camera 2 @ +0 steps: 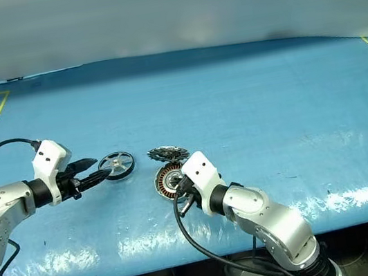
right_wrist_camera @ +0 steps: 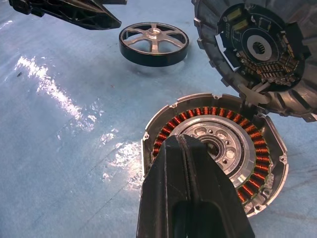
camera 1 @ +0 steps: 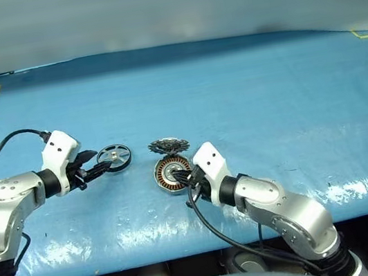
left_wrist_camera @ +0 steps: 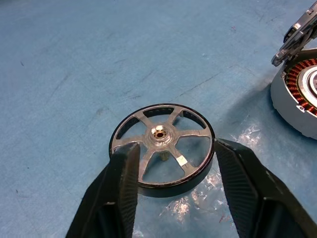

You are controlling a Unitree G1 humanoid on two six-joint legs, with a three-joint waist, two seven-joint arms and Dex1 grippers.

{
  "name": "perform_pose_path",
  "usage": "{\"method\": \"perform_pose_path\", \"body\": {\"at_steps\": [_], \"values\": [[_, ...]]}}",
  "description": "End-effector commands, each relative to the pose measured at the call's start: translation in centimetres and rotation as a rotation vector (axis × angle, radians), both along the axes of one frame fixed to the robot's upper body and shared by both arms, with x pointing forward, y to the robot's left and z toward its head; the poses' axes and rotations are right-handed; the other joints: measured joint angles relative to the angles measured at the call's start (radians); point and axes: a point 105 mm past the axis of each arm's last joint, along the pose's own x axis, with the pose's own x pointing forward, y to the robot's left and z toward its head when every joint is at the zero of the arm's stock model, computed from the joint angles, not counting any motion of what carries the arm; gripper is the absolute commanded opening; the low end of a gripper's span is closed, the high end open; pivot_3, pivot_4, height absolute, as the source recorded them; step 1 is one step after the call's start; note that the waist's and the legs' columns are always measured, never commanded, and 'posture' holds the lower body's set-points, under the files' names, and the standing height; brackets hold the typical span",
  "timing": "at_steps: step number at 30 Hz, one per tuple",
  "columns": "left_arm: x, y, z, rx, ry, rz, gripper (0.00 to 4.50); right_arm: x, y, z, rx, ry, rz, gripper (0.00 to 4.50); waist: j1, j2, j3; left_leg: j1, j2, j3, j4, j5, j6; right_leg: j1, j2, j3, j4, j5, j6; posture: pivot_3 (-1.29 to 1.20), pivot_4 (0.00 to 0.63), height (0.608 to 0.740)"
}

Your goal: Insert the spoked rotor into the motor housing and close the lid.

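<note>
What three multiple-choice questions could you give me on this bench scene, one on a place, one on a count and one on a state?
1. Where is the spoked wheel?
A. inside the motor cup
B. just ahead of the left claw's fingers, beside the motor cup
C. on the lid

2. How many spokes does the wheel have?
A. three
B. six
C. ten

3. How is the lid?
A. shut flat
B. swung up open
C. lying apart from the cup

Answers:
1 B, the left claw is open just short of the wheel, and the motor cup sits off to the side.
2 B, six silver spokes run from hub to rim.
3 B, the lid stands up from the cup's edge, showing its inside.
</note>
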Motion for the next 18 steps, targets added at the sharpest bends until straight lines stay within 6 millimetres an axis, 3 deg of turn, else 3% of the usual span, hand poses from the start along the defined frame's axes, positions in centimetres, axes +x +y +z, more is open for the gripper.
{"method": "perform_pose_path", "body": {"at_steps": [1,10,18], "values": [[0.4,0.3,0.6,0.027,-0.014,0.016,2.89,-0.3,-0.1,1.3,0.042,-0.065,0.013,0.0,0.0,0.0,0.0,-0.001,0.0,0.0,0.0,0.0,0.0,-0.001,0.0,0.0,0.0,0.0,0.0,0.0,0.15,0.74],[1.8,-0.2,0.9,0.04,-0.041,0.041,2.89,-0.1,-0.7,0.6,0.04,-0.053,-0.02,0.0,0.005,0.0,0.0,-0.003,0.0,0.0,0.001,0.0,-0.001,-0.003,0.0,0.0,0.001,0.001,-0.001,0.0,0.15,0.74],[2.3,-1.0,-0.7,0.036,0.004,0.029,2.89,0.0,-0.8,0.5,0.049,-0.051,-0.045,0.0,0.006,-0.001,0.0,-0.004,0.0,0.0,0.002,0.0,0.0,-0.003,0.0,0.0,0.002,0.001,-0.001,0.0,0.15,0.74]]}}
